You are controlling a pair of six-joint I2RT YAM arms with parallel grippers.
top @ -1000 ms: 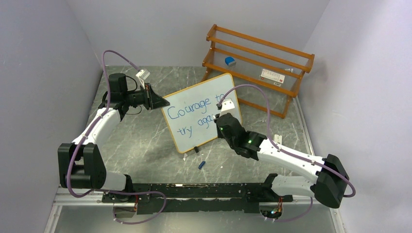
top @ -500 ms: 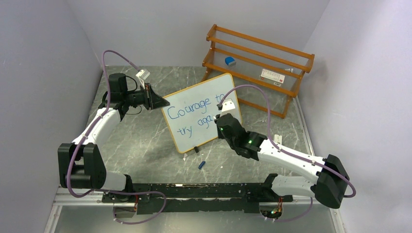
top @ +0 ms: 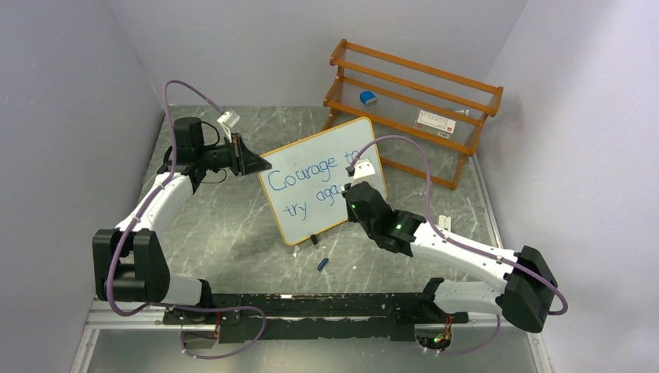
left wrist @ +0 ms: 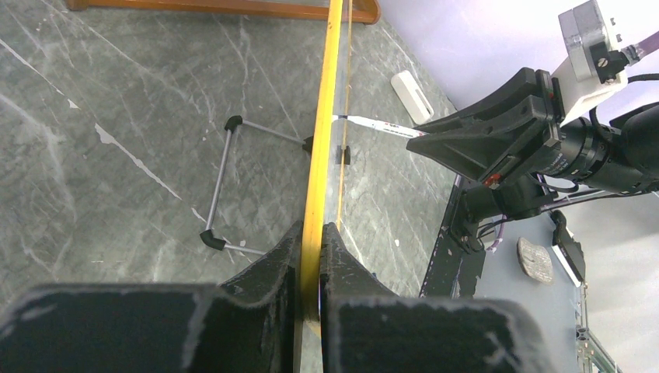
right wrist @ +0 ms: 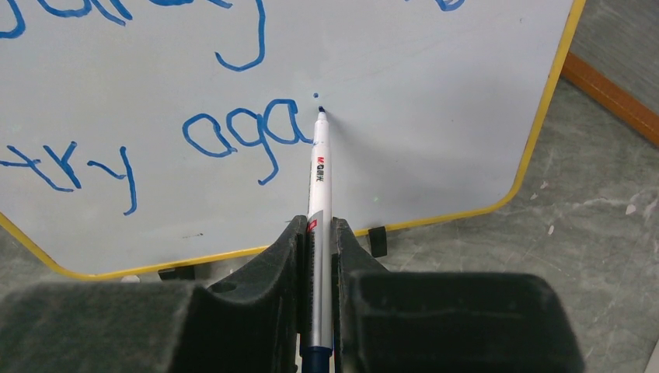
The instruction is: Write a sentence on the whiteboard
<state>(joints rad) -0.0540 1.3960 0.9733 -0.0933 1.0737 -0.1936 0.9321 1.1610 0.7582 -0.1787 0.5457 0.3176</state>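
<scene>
The whiteboard (top: 311, 223) is a flat, glossy white panel with rounded corners and a thin orange-yellow frame. It stands tilted at the centre of the grey marbled table (top: 233, 225) on black clip feet and a wire stand.

The left gripper (left wrist: 311, 233) is clenched on the frame's left edge. The right gripper (right wrist: 317, 231) grasps a slim white marker (right wrist: 319, 175). Its blue tip is at the board just right of "aga" in the sentence (right wrist: 241, 134), under a small dot.

A slatted orange wooden rack (top: 412, 85) stands far right.

Board and both arms match the earlier top views.
</scene>
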